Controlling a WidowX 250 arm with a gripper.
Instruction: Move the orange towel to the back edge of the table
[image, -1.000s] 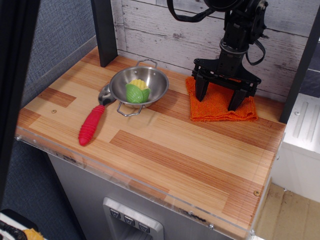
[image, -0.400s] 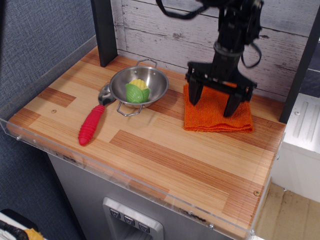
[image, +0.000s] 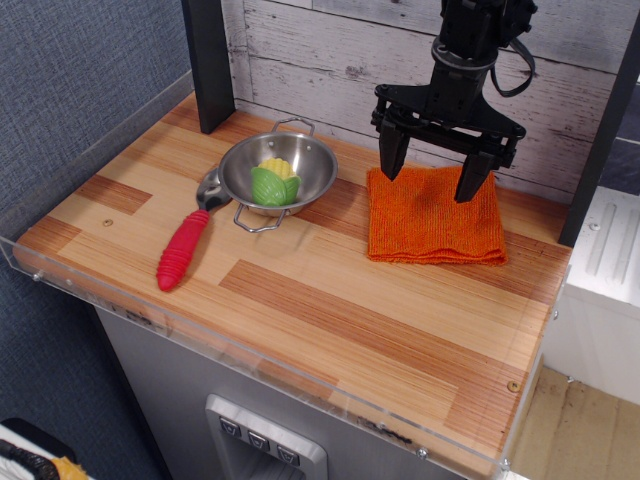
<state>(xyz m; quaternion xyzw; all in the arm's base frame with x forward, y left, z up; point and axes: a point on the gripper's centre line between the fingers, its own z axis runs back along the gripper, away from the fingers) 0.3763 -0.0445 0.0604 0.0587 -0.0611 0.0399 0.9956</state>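
Hovering tool (image: 431, 176) spread apart | orange towel (image: 433, 218) below | bowl (image: 278, 172) left

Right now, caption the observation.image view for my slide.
Open gripper hovers above the flat orange towel near the table's back edge.

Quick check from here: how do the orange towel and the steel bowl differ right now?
The orange towel lies flat and folded, soft ribbed cloth; the steel bowl is rigid, shiny and round with handles. The towel carries nothing, while the bowl holds a toy corn. The towel sits under the open gripper; the bowl sits further left. Both rest on the table.
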